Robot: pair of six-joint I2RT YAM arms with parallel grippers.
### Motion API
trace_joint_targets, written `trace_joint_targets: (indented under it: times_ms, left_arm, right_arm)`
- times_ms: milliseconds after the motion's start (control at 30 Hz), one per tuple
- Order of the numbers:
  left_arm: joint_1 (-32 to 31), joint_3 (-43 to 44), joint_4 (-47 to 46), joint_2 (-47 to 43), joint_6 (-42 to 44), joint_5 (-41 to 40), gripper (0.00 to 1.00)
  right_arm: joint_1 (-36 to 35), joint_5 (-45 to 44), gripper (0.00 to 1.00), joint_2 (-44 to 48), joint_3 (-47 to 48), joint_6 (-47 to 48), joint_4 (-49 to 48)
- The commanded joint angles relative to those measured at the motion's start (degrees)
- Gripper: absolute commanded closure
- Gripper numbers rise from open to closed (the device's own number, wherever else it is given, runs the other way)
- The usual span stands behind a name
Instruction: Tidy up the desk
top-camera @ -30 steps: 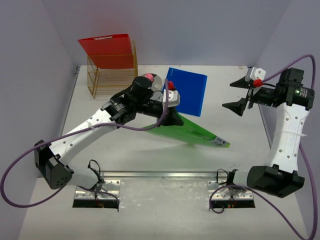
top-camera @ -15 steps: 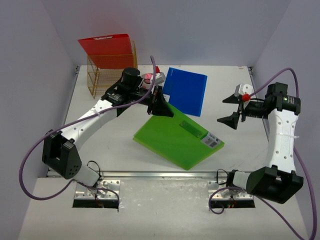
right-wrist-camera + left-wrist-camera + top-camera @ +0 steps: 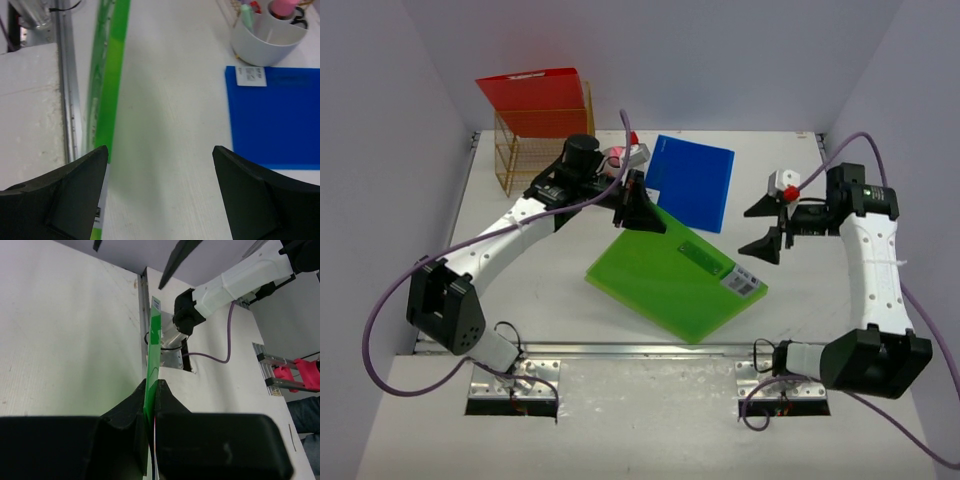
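Note:
A green folder (image 3: 675, 275) slants over the middle of the white desk (image 3: 520, 290). Its far corner is pinched in my left gripper (image 3: 638, 212), and its near edge reaches down toward the metal rail (image 3: 640, 350). The left wrist view shows the green folder (image 3: 154, 340) edge-on, with the left gripper (image 3: 151, 385) shut on it. My right gripper (image 3: 745, 232) hangs open just right of the folder's labelled corner, holding nothing. In the right wrist view the right gripper (image 3: 159, 150) is spread wide, with the green folder (image 3: 111, 65) on the left.
A blue folder (image 3: 693, 180) lies flat at the back centre, and the right wrist view shows that blue folder (image 3: 275, 115) too. A pen cup (image 3: 267, 35) stands to the left of it. A gold wire rack (image 3: 542, 150) at the back left holds a red folder (image 3: 532, 95).
The left arm swung back and laid the green folder from steeply raised to a flatter slant. The right gripper moved left and down toward the folder's labelled corner.

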State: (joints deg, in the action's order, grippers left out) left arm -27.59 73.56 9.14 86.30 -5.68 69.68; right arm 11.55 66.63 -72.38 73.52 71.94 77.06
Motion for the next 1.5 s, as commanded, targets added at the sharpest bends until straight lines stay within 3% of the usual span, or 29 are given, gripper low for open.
trace_joint_targets:
  times_ms: [0, 300, 467, 633, 767, 833, 933, 1033, 1167, 1400, 1467]
  left_arm:
    - [0.7, 3.8, 4.7, 0.4, 5.9, -0.7, 1.00]
    - [0.5, 6.0, 8.7, -0.1, 9.9, -1.6, 1.00]
    - [-0.4, 10.7, 16.3, 0.4, 17.5, -3.9, 1.00]
    - [-1.6, 11.1, 17.3, -1.9, 19.6, -5.8, 0.91]
    - [-1.5, 8.4, 14.9, -5.4, 15.7, -6.6, 0.71]
    - [-1.1, 7.2, 13.8, -7.7, 12.9, -8.0, 0.56]
    - [0.7, 5.1, 11.6, -11.4, 7.8, -7.8, 0.37]
    - [5.6, 1.9, 9.0, -16.2, 2.4, -4.6, 0.24]
    - [9.8, 1.4, 14.9, -18.0, 4.8, -1.4, 0.23]
    - [10.5, 4.5, 20.9, -15.9, 10.5, 3.0, 0.27]
    - [10.3, 6.6, 27.3, -14.1, 16.8, 2.8, 0.29]
  right_arm:
    - [-8.1, -4.1, 0.14, 0.0, -0.9, -8.5, 5.1]
    - [-23.5, -13.5, 0.13, -3.8, -0.7, -20.6, -3.8]
    - [-27.6, -14.4, 0.22, -8.7, 2.3, -23.2, -4.0]
    - [-29.4, -12.9, 0.57, -10.0, 3.1, -27.8, -7.3]
    - [-29.5, -9.9, 0.92, -8.9, 2.3, -30.4, -10.6]
    - [-29.5, -7.4, 1.00, -7.2, 1.1, -31.0, -12.6]
    - [-29.5, -4.0, 1.00, -3.8, -1.4, -32.8, -16.8]
    - [-29.4, -0.5, 1.00, 0.9, -6.0, -37.6, -25.5]
    - [-29.4, 1.7, 1.00, 4.8, -10.2, -42.8, -33.0]
    - [-29.5, 3.7, 1.00, 6.7, -10.9, -48.6, -39.0]
    - [-29.5, 3.5, 1.00, 7.2, -11.3, -49.7, -40.2]
